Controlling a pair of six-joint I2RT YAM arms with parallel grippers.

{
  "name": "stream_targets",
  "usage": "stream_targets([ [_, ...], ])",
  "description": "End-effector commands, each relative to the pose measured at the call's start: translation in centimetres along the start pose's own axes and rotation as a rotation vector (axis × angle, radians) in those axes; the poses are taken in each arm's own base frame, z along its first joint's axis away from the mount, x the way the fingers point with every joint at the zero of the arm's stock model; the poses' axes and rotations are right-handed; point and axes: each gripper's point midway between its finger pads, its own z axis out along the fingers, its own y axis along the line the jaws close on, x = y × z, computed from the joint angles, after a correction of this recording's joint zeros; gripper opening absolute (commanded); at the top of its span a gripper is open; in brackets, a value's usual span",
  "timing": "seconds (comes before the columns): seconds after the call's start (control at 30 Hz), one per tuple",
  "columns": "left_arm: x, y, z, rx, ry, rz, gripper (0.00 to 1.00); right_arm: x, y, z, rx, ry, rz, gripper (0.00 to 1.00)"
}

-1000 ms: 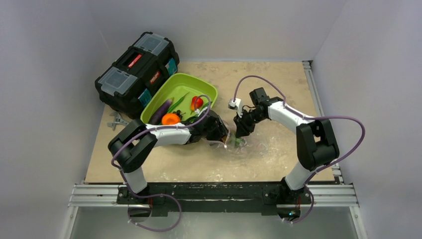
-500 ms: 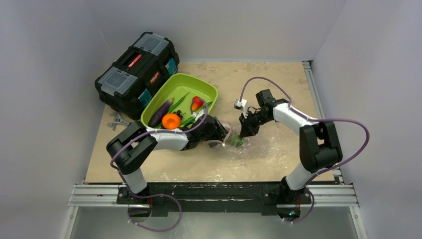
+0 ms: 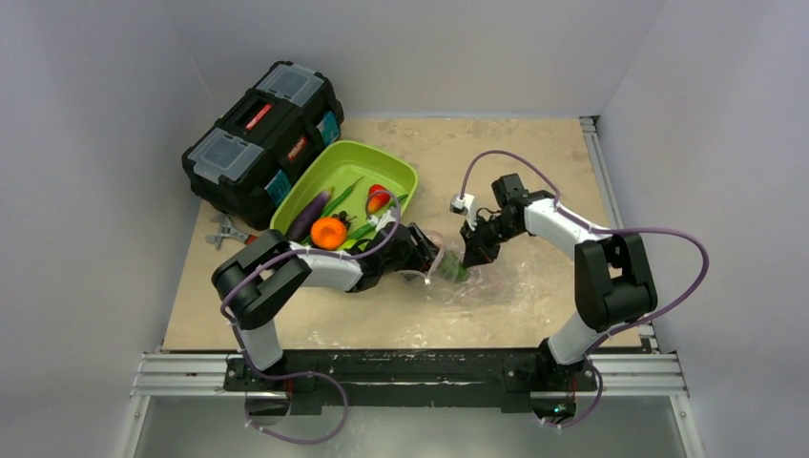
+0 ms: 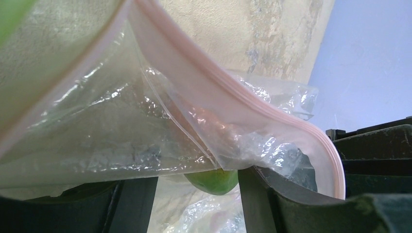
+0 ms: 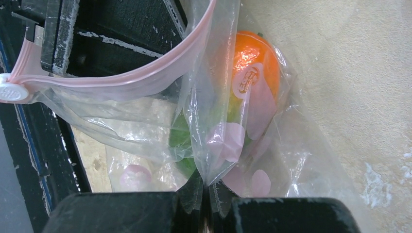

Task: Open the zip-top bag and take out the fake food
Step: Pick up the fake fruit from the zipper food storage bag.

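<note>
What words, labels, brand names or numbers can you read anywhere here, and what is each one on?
No text is legible.
Sticker on the mango: orange print, too blurred to read.
Red labels on the black toolbox: too small to read.
Zip-top bag: pink spots only, no lettering visible.
</note>
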Motion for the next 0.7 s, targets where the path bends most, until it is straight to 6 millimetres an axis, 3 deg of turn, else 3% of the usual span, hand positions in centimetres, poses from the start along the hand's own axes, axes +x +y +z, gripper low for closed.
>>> stream_targets([
  [0.0,-0.9,-0.8,0.6,0.045,-0.037,0.035,0.59,0.9,0.8,-0.3,-0.031,0.037,0.017,0.00],
  [0.3,-0.4,-2.0,2.1,0.049,0.011,0.060,0.58,-0.1,0.7,-0.3,-0.058,0.022,0.005,0.00],
  [0.67,1.4,-2.2,3.6,0.041,0.122,0.121,0.58,-0.8,-0.4,0.7,-0.106,0.035,0.012,0.11],
])
